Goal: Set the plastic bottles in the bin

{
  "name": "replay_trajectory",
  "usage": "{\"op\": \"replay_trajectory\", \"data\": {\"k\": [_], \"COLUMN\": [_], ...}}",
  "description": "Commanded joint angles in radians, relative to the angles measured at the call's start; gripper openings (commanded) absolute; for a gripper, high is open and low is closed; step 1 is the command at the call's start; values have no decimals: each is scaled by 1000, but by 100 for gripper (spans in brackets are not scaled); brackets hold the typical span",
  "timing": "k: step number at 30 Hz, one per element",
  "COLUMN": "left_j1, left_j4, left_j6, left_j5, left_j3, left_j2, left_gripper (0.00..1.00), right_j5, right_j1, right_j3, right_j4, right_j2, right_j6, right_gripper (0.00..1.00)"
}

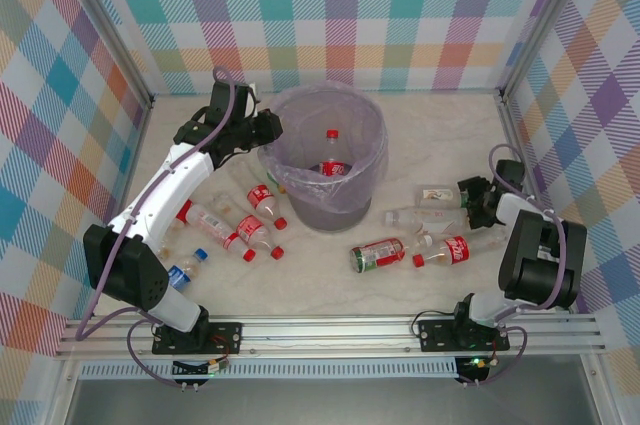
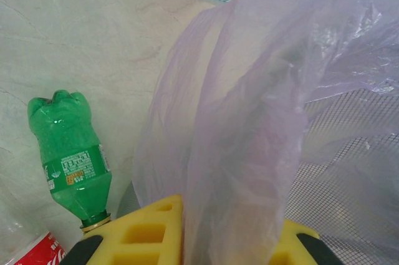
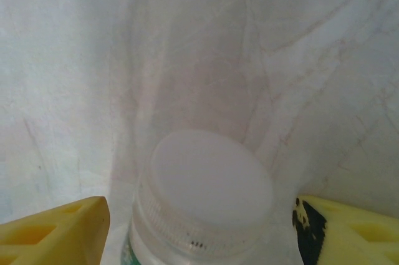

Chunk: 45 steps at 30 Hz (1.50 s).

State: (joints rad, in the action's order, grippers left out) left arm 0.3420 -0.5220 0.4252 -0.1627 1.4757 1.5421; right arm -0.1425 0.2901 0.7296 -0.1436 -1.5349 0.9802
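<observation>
**Top view, arm bases at 6 o'clock.** Nearest the bases, a blue-capped bottle (image 1: pixel 185 270) lies on the desk (image 1: pixel 320 295) beside the left arm's lower link, at about 8 o'clock from the bin (image 1: pixel 300 207). Just beyond it, three red-labelled bottles (image 1: pixel 255 235) lie close together between 8 and 9 o'clock of the bin. At 5 o'clock of the bin lies a green-ended bottle (image 1: pixel 378 255) with a red label. Just beside it, on its 3 o'clock side, is a red-capped bottle (image 1: pixel 450 248). Slightly farther, at 4 o'clock of the bin, two pale-labelled bottles (image 1: pixel 425 215) lie side by side, with the right tool (image 1: pixel 470 207) at their 3 o'clock end. In the right wrist view its yellow fingers (image 3: pixel 56 234) stand open on either side of a white-capped bottle (image 3: pixel 209 184), with a gap on each side of the cap. The round grey bin stands upright toward 12 o'clock of mid-desk and holds a bottle in the bin (image 1: pixel 333 160), red cap uppermost. The left tool (image 1: pixel 268 132) sits at the rim's 10 o'clock. In the left wrist view it is closed on a fold of the lilac bag (image 2: pixel 249 121), with the bin's mesh wall to the right. A green bottle (image 2: pixel 72 159) lies on the desk at 9 o'clock of that tool, neck toward the camera.
</observation>
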Motion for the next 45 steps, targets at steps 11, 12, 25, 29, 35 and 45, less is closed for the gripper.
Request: {"op": "replay_trajectory", "data": {"k": [11, 12, 25, 29, 35, 45], "left_j1": [-13, -12, -11, -9, -8, 6], "left_j4": [-46, -46, -47, -46, -38, -39], "left_j6": [4, 3, -6, -2, 9, 12], "left_j5": [15, 11, 15, 5, -17, -24], "left_j3": [-19, -18, -18, -18, -22, -24], "left_j2": [0, 1, -20, -19, -9, 0], "left_gripper": [3, 3, 3, 3, 3, 3], "right_j5": [33, 39, -1, -31, -4, -41], "right_j1": [6, 6, 15, 14, -26, -78], "right_j3": [95, 105, 204, 256, 353, 567], "right_j4": [-15, -23, -62, -134, -214, -426], "right_j2": [-2, 5, 168, 280, 469, 528], "right_j6": [-34, -38, -147, -220, -377, -444], "right_gripper": [55, 54, 45, 39, 39, 39]}}
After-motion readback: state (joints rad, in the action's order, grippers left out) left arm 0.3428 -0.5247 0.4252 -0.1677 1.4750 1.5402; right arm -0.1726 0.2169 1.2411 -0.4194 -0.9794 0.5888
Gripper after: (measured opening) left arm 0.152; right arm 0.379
